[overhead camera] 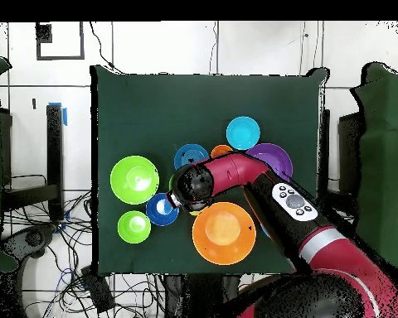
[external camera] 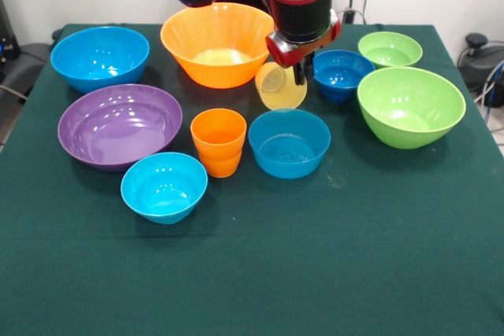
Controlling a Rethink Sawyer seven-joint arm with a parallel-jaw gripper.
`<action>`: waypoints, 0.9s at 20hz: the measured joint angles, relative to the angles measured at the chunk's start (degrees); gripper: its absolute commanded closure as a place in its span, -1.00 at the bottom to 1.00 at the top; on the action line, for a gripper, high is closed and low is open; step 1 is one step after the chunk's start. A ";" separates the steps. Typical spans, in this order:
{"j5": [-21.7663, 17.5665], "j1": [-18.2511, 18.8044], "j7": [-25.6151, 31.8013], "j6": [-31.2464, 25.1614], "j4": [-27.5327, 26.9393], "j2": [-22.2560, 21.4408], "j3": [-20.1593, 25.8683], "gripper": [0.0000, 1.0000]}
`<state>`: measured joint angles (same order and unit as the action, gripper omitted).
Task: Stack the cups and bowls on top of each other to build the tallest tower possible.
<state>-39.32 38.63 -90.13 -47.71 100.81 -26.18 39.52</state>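
My gripper (external camera: 299,78) hangs between the large orange bowl (external camera: 216,41) and the small dark blue bowl (external camera: 342,74). It is shut on the rim of the pale yellow cup (external camera: 280,86), which is tilted with its mouth toward the front. The orange cup (external camera: 218,141) stands upright in front, between the purple bowl (external camera: 120,125) and a small light blue bowl (external camera: 289,142). Another small light blue bowl (external camera: 164,186) sits nearest the front. In the overhead view the arm's wrist (overhead camera: 190,189) hides the gripper and the yellow cup.
A large blue bowl (external camera: 100,56) sits at the back left. A large lime green bowl (external camera: 410,105) and a small lime green bowl (external camera: 390,49) are on the right. Everything rests on a dark green cloth (external camera: 260,273) with its wide front part bare.
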 measured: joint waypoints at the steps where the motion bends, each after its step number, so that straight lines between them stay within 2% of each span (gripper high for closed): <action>1: 0.00 0.01 0.00 0.00 0.00 0.00 0.02 1.00; 12: -0.11 0.01 0.00 0.00 0.01 -0.33 0.12 1.00; 18: -0.05 0.01 0.00 0.00 0.13 -1.97 0.79 1.00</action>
<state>-39.37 38.64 -90.13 -47.71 100.94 -28.15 40.31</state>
